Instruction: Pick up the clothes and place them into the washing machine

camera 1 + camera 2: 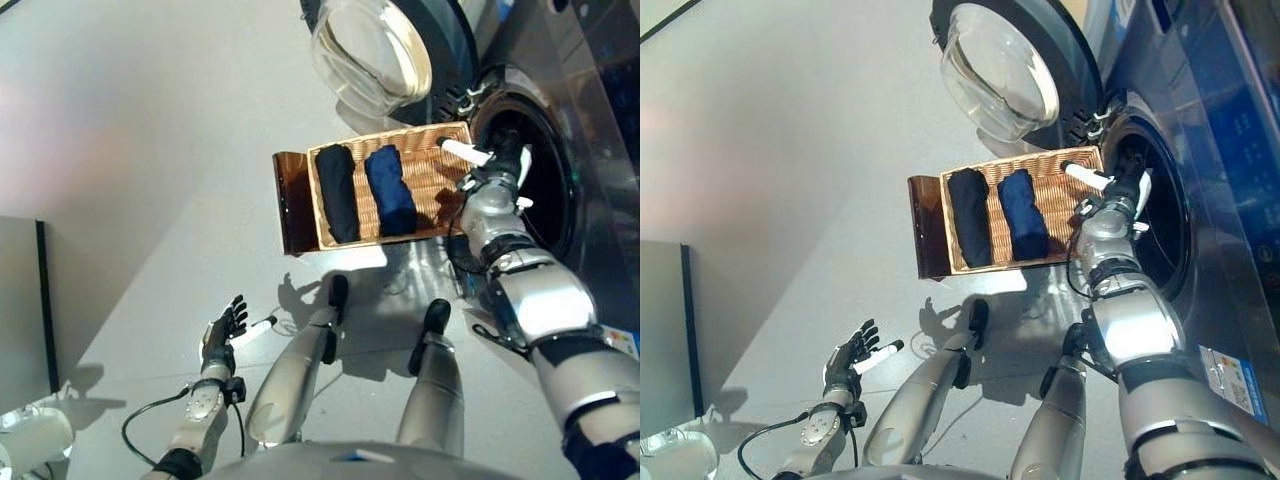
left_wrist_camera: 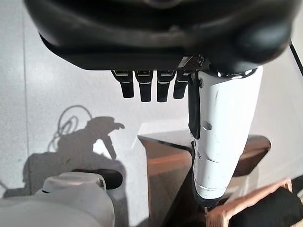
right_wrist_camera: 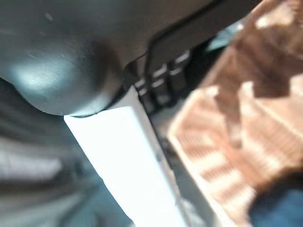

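A shallow wicker basket rests on a low dark brown box beside the washing machine. In it lie a rolled black garment and a rolled blue garment, side by side. My right hand is at the mouth of the drum, just past the basket's right edge, open and empty, its white-covered thumb over the basket's corner. The right wrist view shows the wicker and blue cloth past the hand. My left hand hangs open and empty low over the floor at the left.
The machine's round glass door stands swung open above the basket. A grey cabinet stands at the left edge, and a white object lies at the lower left. Pale floor lies between my left hand and the box.
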Controlling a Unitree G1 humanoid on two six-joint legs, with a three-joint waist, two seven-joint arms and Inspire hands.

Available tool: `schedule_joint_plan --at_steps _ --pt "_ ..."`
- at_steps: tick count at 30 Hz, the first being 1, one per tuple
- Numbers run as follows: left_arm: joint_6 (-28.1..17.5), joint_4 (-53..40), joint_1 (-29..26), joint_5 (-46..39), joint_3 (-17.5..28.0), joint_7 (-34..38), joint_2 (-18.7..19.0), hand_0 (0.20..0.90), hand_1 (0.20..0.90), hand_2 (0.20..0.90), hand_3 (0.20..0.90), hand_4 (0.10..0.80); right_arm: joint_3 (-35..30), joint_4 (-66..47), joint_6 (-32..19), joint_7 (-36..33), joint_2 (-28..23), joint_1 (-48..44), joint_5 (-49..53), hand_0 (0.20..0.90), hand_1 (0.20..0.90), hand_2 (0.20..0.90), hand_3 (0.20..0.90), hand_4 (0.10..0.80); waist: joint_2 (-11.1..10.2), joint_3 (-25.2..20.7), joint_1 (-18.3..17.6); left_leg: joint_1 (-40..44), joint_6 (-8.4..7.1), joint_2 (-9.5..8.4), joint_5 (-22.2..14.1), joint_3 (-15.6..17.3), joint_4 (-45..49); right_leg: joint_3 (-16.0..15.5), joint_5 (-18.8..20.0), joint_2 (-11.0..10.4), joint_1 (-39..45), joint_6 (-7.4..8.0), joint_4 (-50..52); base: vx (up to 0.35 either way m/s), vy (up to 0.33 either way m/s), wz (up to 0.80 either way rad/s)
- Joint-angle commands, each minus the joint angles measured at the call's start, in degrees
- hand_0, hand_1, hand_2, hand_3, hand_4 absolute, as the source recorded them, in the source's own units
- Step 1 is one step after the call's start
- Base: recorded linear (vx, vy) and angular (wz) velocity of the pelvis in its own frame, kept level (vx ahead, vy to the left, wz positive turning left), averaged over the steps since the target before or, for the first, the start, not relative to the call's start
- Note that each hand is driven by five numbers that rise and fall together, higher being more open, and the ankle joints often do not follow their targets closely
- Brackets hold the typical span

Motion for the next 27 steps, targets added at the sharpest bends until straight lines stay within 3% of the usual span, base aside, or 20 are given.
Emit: schedule_joint_plan --at_steps 1,11,18,27 --pt "-1.5 -0.4 -1.1 1.0 4.6 1.7 5.4 0.9 0.9 0.9 0.9 0.8 2.1 -2.4 -2.8 -0.8 -1.8 -1.2 -2.4 0.9 0.9 0.9 0.9 0.8 -3.1 0.4 2.3 -2.7 -3.78 -0.72 -3.2 -1.5 1.8 -1.6 -3.2 3.1 2.1 -4.82 -0.3 0.101 -0.06 0.08" --pt "-1.1 -2.3 -1.8 2.8 6.3 3.0 6.8 0.9 0.9 0.9 0.9 0.8 2.7 -0.9 -1.8 -1.7 0.0 -1.3 -4.4 0.9 0.9 0.9 0.9 0.8 -5.0 1.8 3.9 -4.4 -3.76 -1.28 -3.8 -3.0 3.9 -3.2 -3.9 2.8 2.0 -5.06 0.9 0.022 -0.019 0.13" --pt "-1.7 -6.9 -2.3 3.7 8.6 4.9 7.3 0.9 0.9 0.9 0.9 0.8 5.6 2.1 0.9 -4.4 1.0 -2.3 -11.5 0.9 0.9 0.9 0.9 0.8 -6.0 3.0 5.2 -6.5 -3.53 -1.81 -4.4 -3.6 6.0 -3.8 -4.8 2.7 0.8 -5.39 2.6 -0.002 -0.001 0.09" --pt "-3.7 -17.9 -4.2 4.6 10.8 8.8 5.6 0.9 0.9 0.9 0.9 0.8 6.2 4.7 3.4 -7.4 1.0 -1.3 -15.5 0.9 0.9 0.9 0.9 0.8 -4.9 4.2 7.2 -10.8 -2.89 -3.3 -6.2 -4.0 10.6 -4.6 -7.3 1.5 -2.2 -5.86 8.1 0.01 0.005 0.12"
